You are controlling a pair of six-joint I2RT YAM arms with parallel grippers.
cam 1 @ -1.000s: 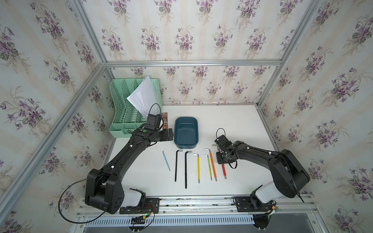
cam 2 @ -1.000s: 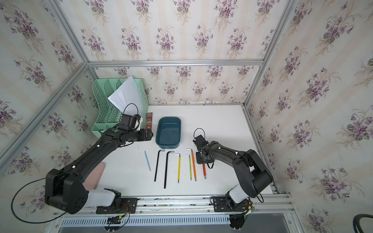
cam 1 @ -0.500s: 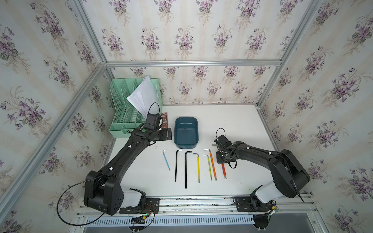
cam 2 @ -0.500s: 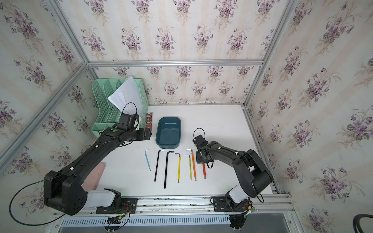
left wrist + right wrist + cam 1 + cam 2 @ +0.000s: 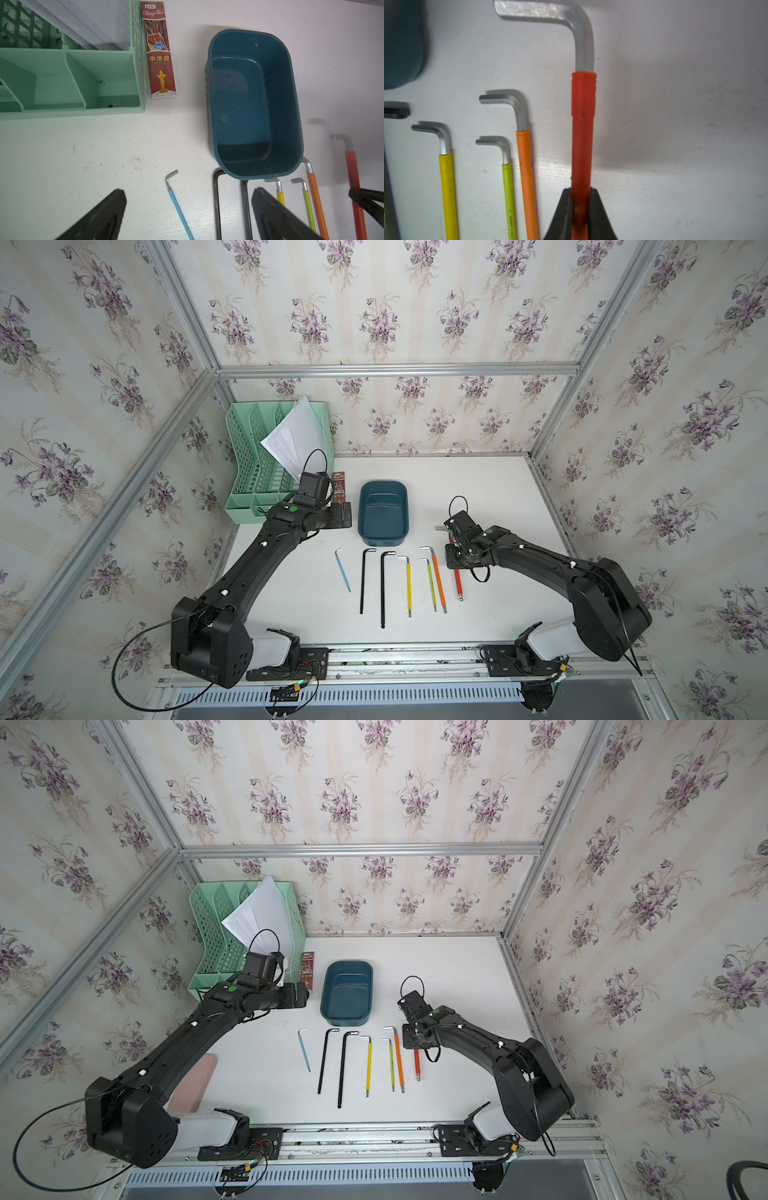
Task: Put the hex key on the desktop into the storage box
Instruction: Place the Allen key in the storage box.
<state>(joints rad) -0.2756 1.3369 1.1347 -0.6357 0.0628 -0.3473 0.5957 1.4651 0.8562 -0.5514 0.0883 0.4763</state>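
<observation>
Several hex keys lie in a row on the white desktop [image 5: 478, 489]. My right gripper [image 5: 581, 193] is shut on the sleeve of the red hex key [image 5: 583, 124], the rightmost one. Both top views show that gripper [image 5: 455, 558] [image 5: 417, 1042] low over that red key [image 5: 458, 585] [image 5: 417, 1063]. The dark teal storage box [image 5: 382, 514] [image 5: 347, 990] [image 5: 249, 104] stands empty behind the row. My left gripper [image 5: 188, 192] [image 5: 345, 516] is open and holds nothing. It hovers beside the box's left wall, above the blue key [image 5: 176, 203].
Left of the red key lie the orange [image 5: 438, 580], green [image 5: 431, 585], yellow [image 5: 409, 587], two black [image 5: 382, 589] [image 5: 363, 580] and blue [image 5: 342, 570] keys. A mint-green organizer [image 5: 257, 472] with papers stands at the back left. A red packet [image 5: 160, 56] lies beside it.
My right gripper's jaws have closed on the red hex key's sleeve. Both arms have stayed almost in place.
</observation>
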